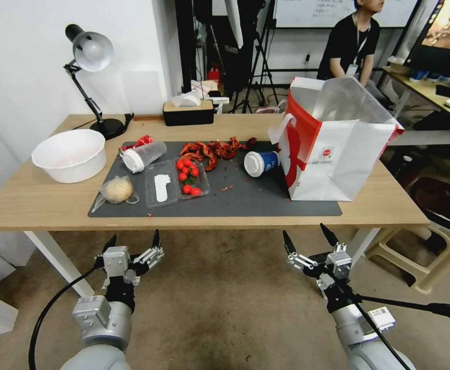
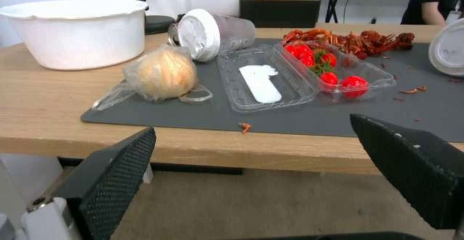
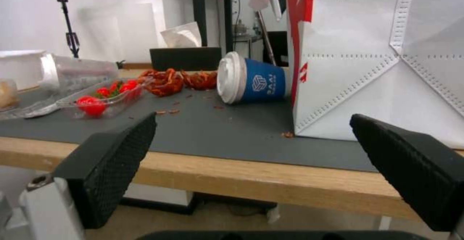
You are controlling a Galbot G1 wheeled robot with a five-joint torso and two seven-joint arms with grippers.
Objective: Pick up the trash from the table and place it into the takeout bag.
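The blue cup (image 1: pixel 261 163) lies on its side on the grey mat, just beside the upright takeout bag (image 1: pixel 338 154).

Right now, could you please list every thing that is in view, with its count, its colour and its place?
Light-wood table: one, carries everything below.
Dark grey rectangular mat: one, table centre.
White round plastic tub: one, left of mat.
Black desk lamp: one, back left.
Black tissue box: one, back centre.
Clear plastic cup with white lid: one, lying on mat, left.
Clear bag with beige lump: one, mat's near left corner.
Clear hinged tray of red tomatoes: one, open, mat centre.
Red crayfish shells: a pile, mat's back.
Blue paper cup with white lid: one, lying beside bag.
White takeout bag with red sides: one, upright, mat's right.
Left claw: open, below table edge.
Right claw: open, below table edge.
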